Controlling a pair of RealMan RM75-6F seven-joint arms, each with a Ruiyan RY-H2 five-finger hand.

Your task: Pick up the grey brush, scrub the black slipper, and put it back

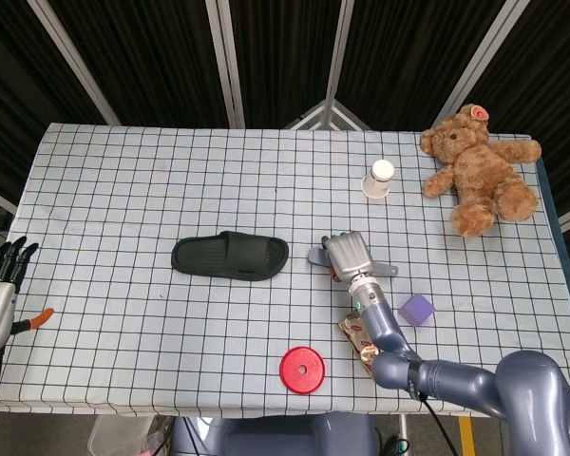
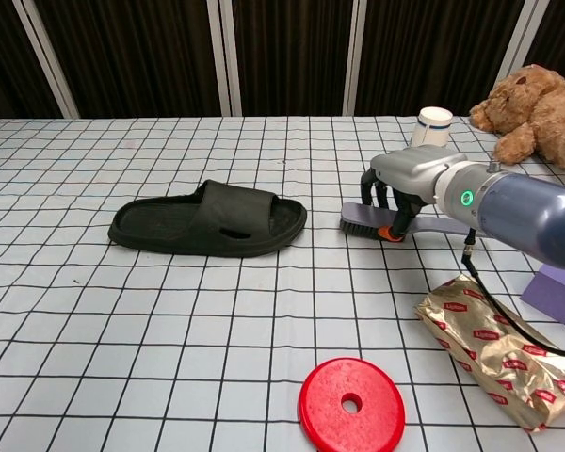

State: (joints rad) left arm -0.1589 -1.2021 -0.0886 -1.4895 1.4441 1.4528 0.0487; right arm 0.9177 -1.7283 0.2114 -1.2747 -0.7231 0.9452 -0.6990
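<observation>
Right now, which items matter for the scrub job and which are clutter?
Job: grey brush, black slipper, right hand with fingers curled over the brush.
Clutter: teddy bear, white cup, purple block, foil packet, red disc.

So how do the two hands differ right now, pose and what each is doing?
The right hand is out over the table, fingers curled down around the grey brush, which lies right of the black slipper. The left hand hangs off the table's left edge, fingers straight and apart, holding nothing. The right hand shows in both views, the left only in the head view. Both have dark fingers on a grey body.
</observation>
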